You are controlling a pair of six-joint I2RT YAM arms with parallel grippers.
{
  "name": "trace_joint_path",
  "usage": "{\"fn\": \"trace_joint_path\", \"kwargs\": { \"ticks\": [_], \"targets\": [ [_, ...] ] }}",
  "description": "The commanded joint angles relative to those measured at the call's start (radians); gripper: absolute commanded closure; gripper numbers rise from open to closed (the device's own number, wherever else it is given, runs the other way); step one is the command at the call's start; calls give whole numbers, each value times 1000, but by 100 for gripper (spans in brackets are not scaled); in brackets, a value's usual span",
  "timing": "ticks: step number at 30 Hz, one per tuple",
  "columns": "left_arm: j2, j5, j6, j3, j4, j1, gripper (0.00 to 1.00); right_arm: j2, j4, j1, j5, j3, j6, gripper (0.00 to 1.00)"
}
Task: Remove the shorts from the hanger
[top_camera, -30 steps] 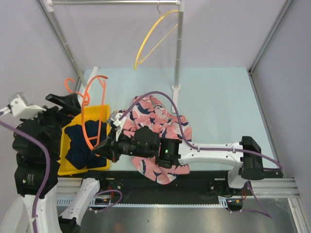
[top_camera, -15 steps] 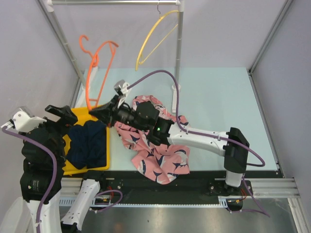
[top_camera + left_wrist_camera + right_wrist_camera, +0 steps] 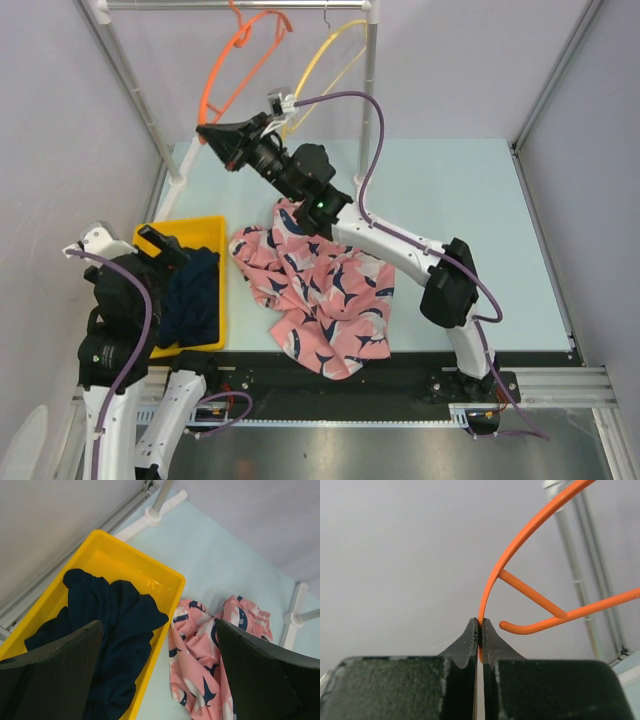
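Right gripper (image 3: 480, 622) pinches the orange hanger (image 3: 240, 55) up by the far rail (image 3: 180, 5). Left gripper (image 3: 159, 630) gapes wide over the navy shorts (image 3: 110, 625).

Two pairs down low, two hangers up high.
1st pair of shorts (image 3: 195, 295) lies in the tray (image 3: 200, 222) at the near-left corner of the table (image 3: 450, 200), w/ the L gripper (image 3: 160, 625) hanging above it. 2nd pair (image 3: 320, 300) is spread on the table just right of the tray, on the near side of the post (image 3: 370, 90). R gripper (image 3: 205, 130) is up behind both, 1st hanger (image 3: 532, 594) nipped between its fingers, reaching up by the rail (image 3: 170, 5), left of the 2nd hanger (image 3: 322, 52) on that rail.
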Motion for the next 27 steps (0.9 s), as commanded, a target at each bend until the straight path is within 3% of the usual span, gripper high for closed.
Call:
{"fn": "trace_joint_path", "kwargs": {
  "ticks": [1, 14, 20, 21, 23, 24, 27],
  "targets": [
    [-26, 99, -16, -43, 47, -6, 1, 54, 26, -48, 58, 112, 86, 100],
    [-27, 249, -21, -130, 104, -6, 2, 118, -59, -74, 159, 192, 154, 100],
    [19, 472, -42, -222, 153, -6, 3, 123, -99, -76, 180, 197, 163, 100],
    [31, 571, -39, -238, 184, -6, 3, 122, -106, -76, 182, 195, 166, 100],
    [91, 653, -42, -284, 204, -6, 1, 114, -138, -74, 186, 194, 169, 88],
    [111, 721, -45, -297, 215, -6, 1, 108, -151, -73, 186, 191, 169, 72],
    [180, 777, -56, -348, 245, -35, 0, 73, -212, -68, 199, 163, 180, 55]
  ]
}}
